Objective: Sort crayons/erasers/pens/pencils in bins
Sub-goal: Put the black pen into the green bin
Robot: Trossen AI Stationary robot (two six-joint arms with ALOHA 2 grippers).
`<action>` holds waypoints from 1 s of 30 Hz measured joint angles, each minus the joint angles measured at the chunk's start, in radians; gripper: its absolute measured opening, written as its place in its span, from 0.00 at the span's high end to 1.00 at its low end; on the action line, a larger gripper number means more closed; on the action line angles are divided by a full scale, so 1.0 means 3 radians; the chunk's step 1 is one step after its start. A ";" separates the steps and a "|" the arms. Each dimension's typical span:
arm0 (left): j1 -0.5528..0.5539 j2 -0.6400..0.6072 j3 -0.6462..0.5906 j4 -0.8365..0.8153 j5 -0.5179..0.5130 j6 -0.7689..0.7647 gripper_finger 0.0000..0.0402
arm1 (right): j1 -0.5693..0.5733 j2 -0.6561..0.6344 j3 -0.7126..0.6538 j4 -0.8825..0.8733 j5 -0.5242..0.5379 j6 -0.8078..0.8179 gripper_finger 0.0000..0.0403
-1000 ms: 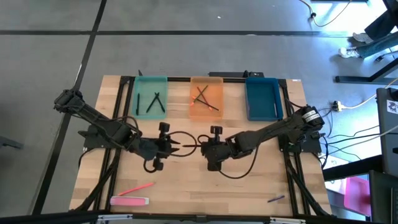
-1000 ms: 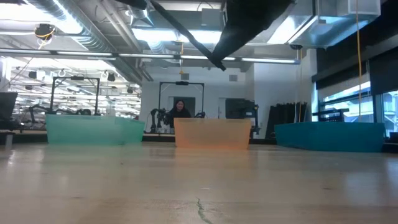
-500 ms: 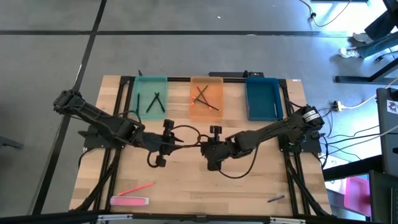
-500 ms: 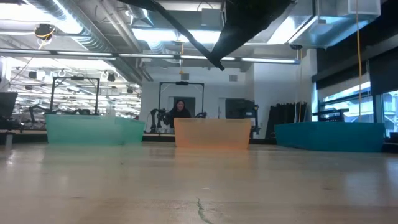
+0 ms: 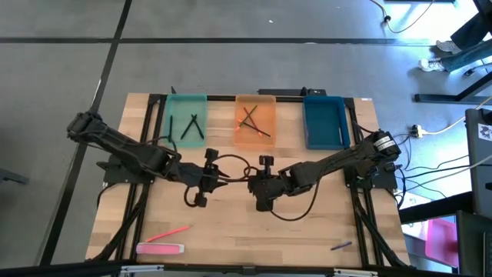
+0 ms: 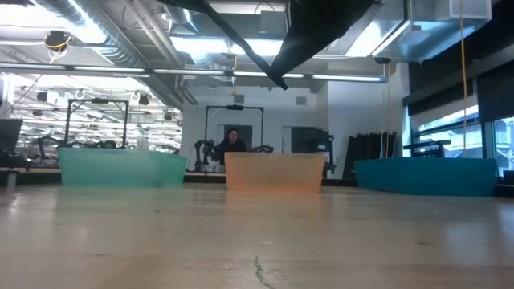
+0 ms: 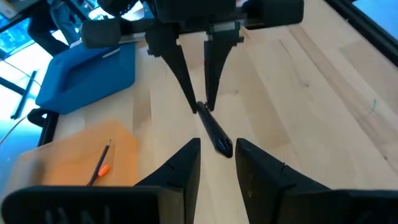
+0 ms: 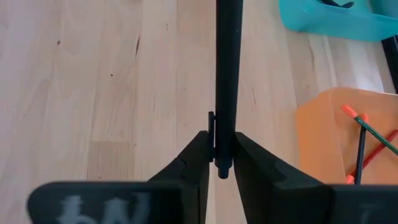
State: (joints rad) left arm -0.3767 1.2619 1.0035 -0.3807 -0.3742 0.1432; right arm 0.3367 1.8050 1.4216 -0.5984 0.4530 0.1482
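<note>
Robotics lab: rigs (image 6: pixel 96 120) behind table

The overhead picture was evenly and softly lit, with only faint shadows under the arms on the pale worktop (image 5: pixel 231 231), while a cool blue glow washed the floor at its right edge. In the table-level view, bright ceiling strip lights (image 6: pixel 201 44) and daylight from the windows (image 6: pixel 450 128) glared against a dim room, the nearest worktop surface lay out of focus, and the arm overhead read as a black silhouette. Both wrist pictures were bright, with the closest dark parts at the bottom edge blurred.
</note>
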 joint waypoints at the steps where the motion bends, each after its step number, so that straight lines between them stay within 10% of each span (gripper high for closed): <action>1: 0.0000 0.0027 0.0001 0.0037 0.0003 0.0000 0.77 | 0.0000 0.0000 0.0000 0.0001 -0.0001 0.0000 0.83; 30: 0.0006 0.0263 0.0001 0.0339 -0.0017 0.0318 0.77 | 0.0000 0.0000 0.0000 0.0010 0.0004 -0.0003 0.83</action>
State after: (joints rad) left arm -0.3750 1.3407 1.0039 -0.2790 -0.3794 0.2386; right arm 0.3367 1.8050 1.4216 -0.5953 0.4541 0.1474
